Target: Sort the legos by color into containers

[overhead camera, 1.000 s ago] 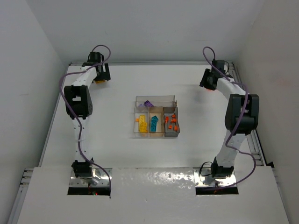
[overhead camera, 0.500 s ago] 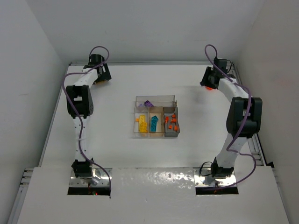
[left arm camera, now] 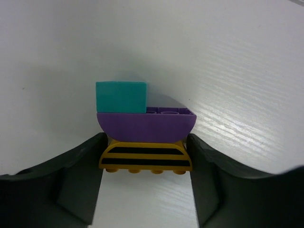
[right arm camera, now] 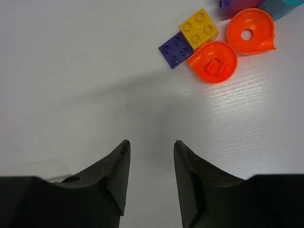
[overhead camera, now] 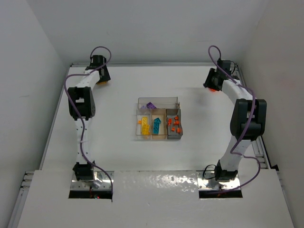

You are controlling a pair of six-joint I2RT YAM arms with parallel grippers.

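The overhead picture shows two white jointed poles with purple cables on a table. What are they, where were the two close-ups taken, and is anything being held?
Those are two robot arms, the left arm and the right arm, bolted at the near edge of the table. The overhead camera sits above and behind them. Between them stands a small clear tray with legos sorted by colour.

Each close-up comes from a camera on a wrist, looking past that arm's end effector. The left end effector straddles three joined pieces: a teal brick, a purple brick and a yellow striped brick. Its dark fingers seem to touch the yellow one, but I cannot tell if it grips.

The right end effector is open and empty. Beyond it lie a purple square, a yellow square and two orange round pieces.
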